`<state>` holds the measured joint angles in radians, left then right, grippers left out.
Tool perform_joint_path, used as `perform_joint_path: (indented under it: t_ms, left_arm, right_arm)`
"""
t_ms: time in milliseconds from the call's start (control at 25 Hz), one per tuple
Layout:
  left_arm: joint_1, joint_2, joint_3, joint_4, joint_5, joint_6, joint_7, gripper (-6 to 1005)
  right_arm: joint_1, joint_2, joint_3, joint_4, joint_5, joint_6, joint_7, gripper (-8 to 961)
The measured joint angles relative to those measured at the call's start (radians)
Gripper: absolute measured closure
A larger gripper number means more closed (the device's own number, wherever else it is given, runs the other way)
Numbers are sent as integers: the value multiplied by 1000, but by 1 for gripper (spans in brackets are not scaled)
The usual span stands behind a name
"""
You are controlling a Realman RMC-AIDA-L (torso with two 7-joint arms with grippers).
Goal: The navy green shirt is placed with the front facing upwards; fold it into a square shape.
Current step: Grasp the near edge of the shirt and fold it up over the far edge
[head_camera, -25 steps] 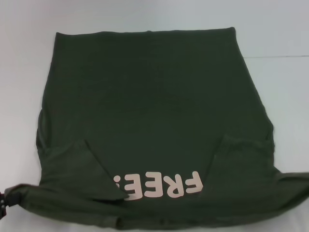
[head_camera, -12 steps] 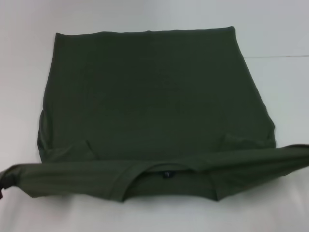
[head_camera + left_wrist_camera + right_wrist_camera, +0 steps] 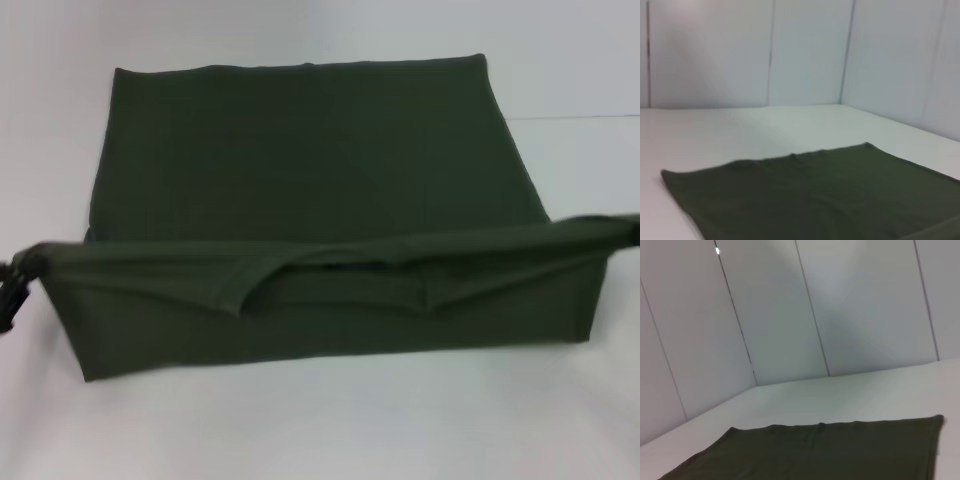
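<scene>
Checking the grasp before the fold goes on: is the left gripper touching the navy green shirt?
Touching. In the head view the left gripper sits at the picture's left edge, with the navy green shirt bunched to a point right at it, its lifted edge pulled taut.

The dark green shirt [image 3: 300, 150] lies spread flat toward 12 o'clock, its 6 o'clock edge lifted taut, collar side showing.

Dark olive green is seen all over the navy green shirt [image 3: 300, 150], plain and unpatterned, with no print showing on the raised near part. A slightly darker shade is noted along the lifted fold and under the neckline band. The table [image 3: 320, 430] is seen in plain white. Pale grey-white wall panels [image 3: 855, 305] are shown, crossed by thin dark seams. A bit of black is glimpsed at the left gripper [image 3: 8, 290].
</scene>
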<state>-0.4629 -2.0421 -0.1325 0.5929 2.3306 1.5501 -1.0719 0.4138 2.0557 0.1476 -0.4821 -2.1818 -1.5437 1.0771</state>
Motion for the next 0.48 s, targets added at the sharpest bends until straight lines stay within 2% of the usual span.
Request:
perform_joint_path:
  t_ms: [400, 480]
  left_arm:
    - [-201, -6, 6, -86, -15, -369, -19, 969]
    - [-233, -6, 6, -100, -25, -435, -25, 969]
  right_arm:
    - [188, -9, -90, 5, 5, 301, 156, 916]
    - [231, -10, -130, 5, 9, 398, 195, 916]
